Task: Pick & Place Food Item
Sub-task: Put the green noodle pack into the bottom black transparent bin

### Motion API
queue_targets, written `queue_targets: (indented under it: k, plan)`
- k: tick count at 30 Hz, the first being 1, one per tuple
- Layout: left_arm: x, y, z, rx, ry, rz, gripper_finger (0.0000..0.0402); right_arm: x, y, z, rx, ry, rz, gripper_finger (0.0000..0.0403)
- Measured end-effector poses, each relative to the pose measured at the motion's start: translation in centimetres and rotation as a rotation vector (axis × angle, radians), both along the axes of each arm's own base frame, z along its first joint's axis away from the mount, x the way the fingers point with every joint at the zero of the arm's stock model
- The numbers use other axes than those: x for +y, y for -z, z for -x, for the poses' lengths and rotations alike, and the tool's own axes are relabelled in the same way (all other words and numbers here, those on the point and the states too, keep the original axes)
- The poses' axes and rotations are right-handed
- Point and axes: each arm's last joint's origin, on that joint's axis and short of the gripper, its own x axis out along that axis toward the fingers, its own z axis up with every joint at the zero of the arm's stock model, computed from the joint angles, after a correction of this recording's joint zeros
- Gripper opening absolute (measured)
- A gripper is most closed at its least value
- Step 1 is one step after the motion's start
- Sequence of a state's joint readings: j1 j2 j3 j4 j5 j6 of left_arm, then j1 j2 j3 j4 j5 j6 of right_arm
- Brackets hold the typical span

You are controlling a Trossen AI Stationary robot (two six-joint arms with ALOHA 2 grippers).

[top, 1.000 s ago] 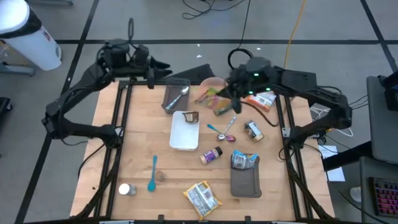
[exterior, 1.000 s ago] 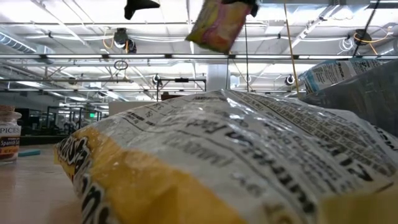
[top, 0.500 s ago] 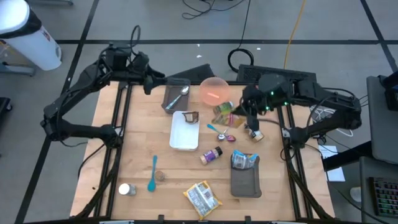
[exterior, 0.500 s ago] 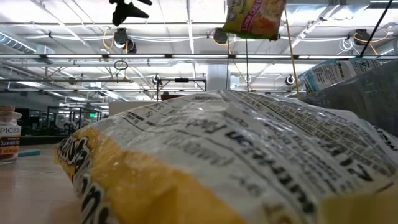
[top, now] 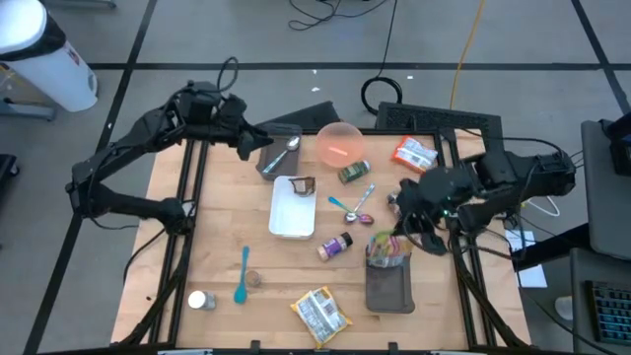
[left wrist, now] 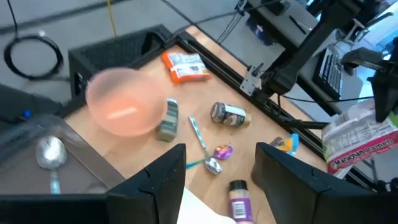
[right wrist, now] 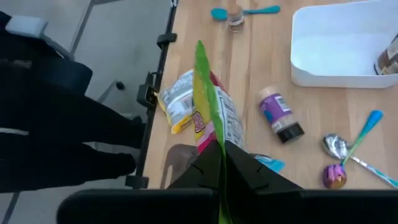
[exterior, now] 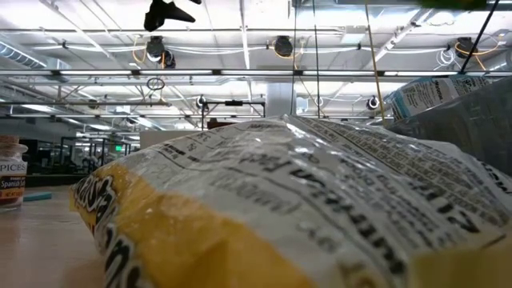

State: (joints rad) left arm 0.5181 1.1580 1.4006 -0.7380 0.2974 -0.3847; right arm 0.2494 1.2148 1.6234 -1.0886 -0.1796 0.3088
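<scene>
Right hand (right wrist: pixel 219 163) clenched on crinkly ramen packet (right wrist: pixel 208 112) above dark tray (top: pixel 390 289), left hand (left wrist: pixel 216 168) released

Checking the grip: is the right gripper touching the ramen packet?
Touching. Right wrist view shows the right gripper shut on the ramen packet's edge.

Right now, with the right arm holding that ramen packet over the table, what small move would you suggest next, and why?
Probably lower the right gripper a little toward the dark tray. It is shut on the ramen packet, which hangs above the tray's far end, where a blue packet already lies. The destination is my guess. The left gripper waits open near the pink bowl.
</scene>
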Motion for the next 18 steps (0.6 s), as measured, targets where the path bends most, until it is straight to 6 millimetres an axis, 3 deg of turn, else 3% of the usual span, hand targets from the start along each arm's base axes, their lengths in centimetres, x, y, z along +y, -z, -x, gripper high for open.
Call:
queue_targets:
  k: [5,10,18]
  plan:
    - [-1.3,0.2,-1.0,0.012,-0.029,0.028,0.0202,2.0,0.6,0.9,0.043,0.016,0.05,0.0]
    - [-3.1,0.5,-2.2,0.028,-0.005,0.031,0.0202,3.7,2.7,1.3,0.098,0.053,0.104,0.0]
    - [-5.2,0.9,-4.3,0.03,0.047,-0.001,0.0202,5.3,5.7,0.6,0.132,0.073,0.047,0.0]
